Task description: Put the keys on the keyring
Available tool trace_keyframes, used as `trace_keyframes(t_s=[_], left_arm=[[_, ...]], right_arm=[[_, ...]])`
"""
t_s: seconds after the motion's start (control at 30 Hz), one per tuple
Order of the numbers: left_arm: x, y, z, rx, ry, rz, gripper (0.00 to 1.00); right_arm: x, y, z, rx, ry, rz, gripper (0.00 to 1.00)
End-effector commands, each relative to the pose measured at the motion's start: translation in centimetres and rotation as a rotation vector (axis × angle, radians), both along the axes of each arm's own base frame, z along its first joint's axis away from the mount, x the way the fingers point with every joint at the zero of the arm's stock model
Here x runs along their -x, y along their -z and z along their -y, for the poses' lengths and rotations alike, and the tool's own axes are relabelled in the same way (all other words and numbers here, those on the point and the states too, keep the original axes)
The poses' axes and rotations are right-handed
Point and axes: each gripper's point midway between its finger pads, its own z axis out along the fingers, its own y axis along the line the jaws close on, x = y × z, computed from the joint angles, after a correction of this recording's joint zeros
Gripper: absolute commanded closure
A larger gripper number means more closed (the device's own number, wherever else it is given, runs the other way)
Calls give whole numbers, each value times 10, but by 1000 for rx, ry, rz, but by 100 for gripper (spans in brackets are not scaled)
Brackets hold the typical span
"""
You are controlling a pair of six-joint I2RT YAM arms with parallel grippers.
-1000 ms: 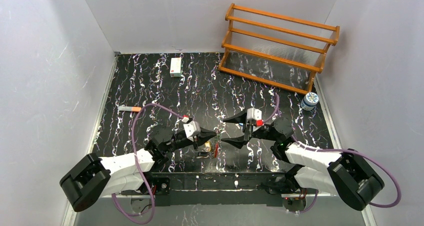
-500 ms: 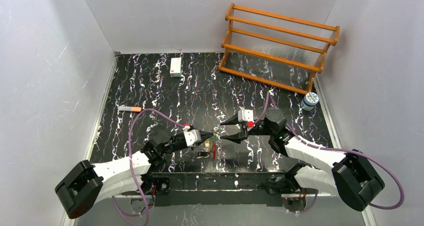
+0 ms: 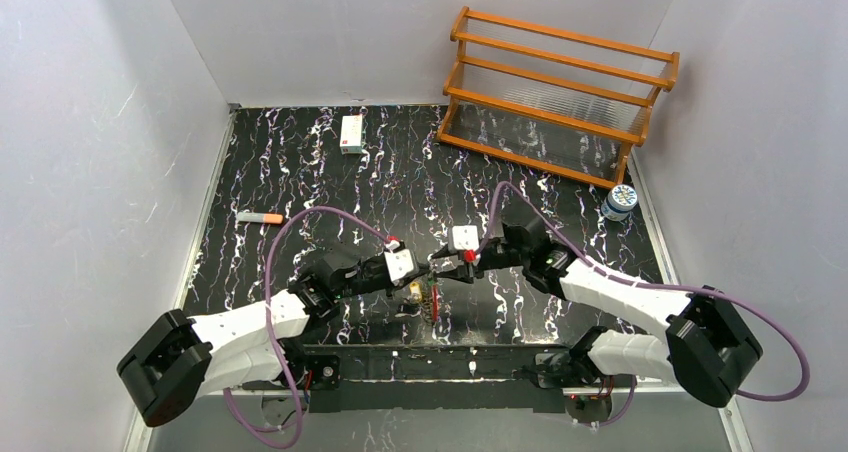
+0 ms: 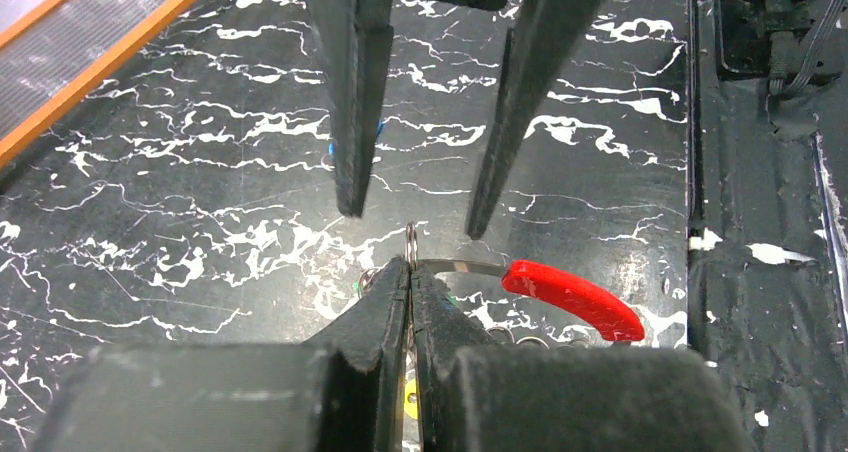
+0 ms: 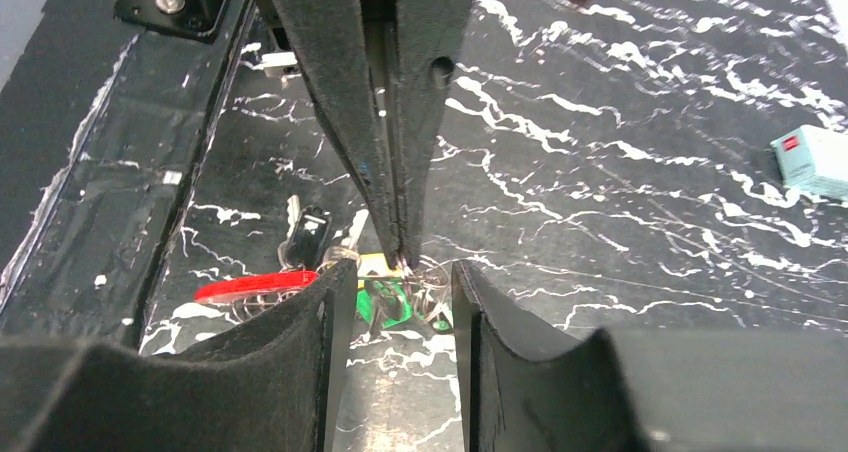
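From above, my left tool is pinched narrow on the keyring, whose red segment and key cluster sit just beneath its tips. My right tool meets it tip to tip. The single keys blur together here. A marker and a white box lie on the desk, well beyond both tools.

My left wrist view shows the thin wire clamped, with the right tool's fingers standing apart on either side of it.

My right wrist view shows a green tag just past those fingertips.
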Motion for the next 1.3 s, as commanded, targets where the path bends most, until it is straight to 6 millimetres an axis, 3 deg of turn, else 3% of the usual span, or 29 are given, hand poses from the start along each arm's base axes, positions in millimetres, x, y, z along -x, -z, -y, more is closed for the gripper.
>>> trace_keyframes(t_s=[0.0,0.17,0.23,0.3,0.33,0.5,0.67,0.8,1.03,1.27], left_arm=[[-2,-12,6,10,18,21,100],[-1,-12,7,11,23,17,100],[0,-13,6,13,24,17,100],[0,-13,6,14,24,18,100],[0,-13,6,14,23,17,100],[-1,-12,4,17,4,1,97],[-13,-9,-3,54,-139,-118,60],[-25,-2,-11,80,-272,-223,42],[-15,4,-2,98,-220,-299,45],[-9,-7,8,189,-159,-291,47]], right_arm=[[-2,5,-7,66,-4,49,54],[-6,12,-13,110,7,50,63],[-8,14,-13,122,20,49,75],[-11,13,-14,123,39,44,95],[-12,13,-14,123,47,39,99],[-8,14,-13,103,49,21,99],[-8,9,-9,26,105,-17,99],[-9,3,0,-71,139,-95,99],[-7,-18,11,-248,131,-189,99],[-3,-33,18,-359,134,-234,99]])
